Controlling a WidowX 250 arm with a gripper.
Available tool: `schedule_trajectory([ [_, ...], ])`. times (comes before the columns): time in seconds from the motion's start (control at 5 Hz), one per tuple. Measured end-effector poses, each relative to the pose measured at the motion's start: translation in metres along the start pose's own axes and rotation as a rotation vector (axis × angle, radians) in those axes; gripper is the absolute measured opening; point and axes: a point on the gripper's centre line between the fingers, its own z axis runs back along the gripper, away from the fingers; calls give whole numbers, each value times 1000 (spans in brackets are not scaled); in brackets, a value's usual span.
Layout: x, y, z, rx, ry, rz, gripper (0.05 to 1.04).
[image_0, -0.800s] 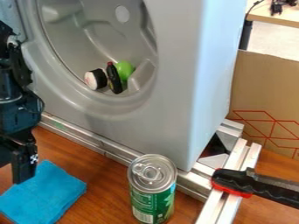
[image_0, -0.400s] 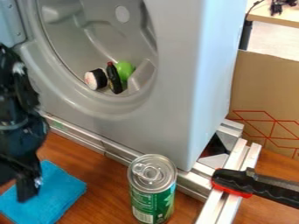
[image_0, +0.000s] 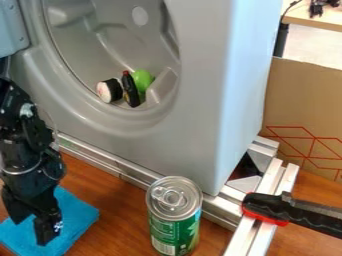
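Over the blue cloth (image_0: 75, 217): I have the black gripper (image_0: 32, 231) hanging at lower left, fingers spread, pointing down, a strip of blue visible between them. From my camera I cannot tell whether the tips touch the fabric.
Cloth: flat on the wooden surface (image_0: 107, 200), lower left, partly behind the gripper from where I look; its right corner lies out past the fingers.
Can: upright, well right of the gripper, just in front of the metal rail (image_0: 133, 172). Silver top with pull tab, green side, barcode low down. I mark it here: food can (image_0: 174, 215).
Grey housing: large, behind the rail, with a wide round recess; I note the front of the grey housing (image_0: 200, 125) and its paler right side.
Recess: three small things sit close together low inside. Left to right, I log a black-and-white roll (image_0: 109, 91), a dark bottle (image_0: 130, 90) with a red cap, standing slightly tilted, and a green round object (image_0: 142, 80) partly behind the bottle.
Clamp: black handle with red edging, lying across the rails at lower right; clamp (image_0: 280, 209).
Cardboard: brown cardboard (image_0: 304, 110) with red lines, right of the housing.
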Motion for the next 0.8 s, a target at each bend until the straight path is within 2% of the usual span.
schedule_trajectory([
  [0.2, 15, 2, -5, -41, -6, -32, 1000],
  [0.4, 24, 6, -13, -57, 19, -26, 1000],
  [0.6, 21, 8, -29, -30, 91, -9, 1000],
  [0.8, 23, 16, -37, 2, 167, -9, 1000],
])
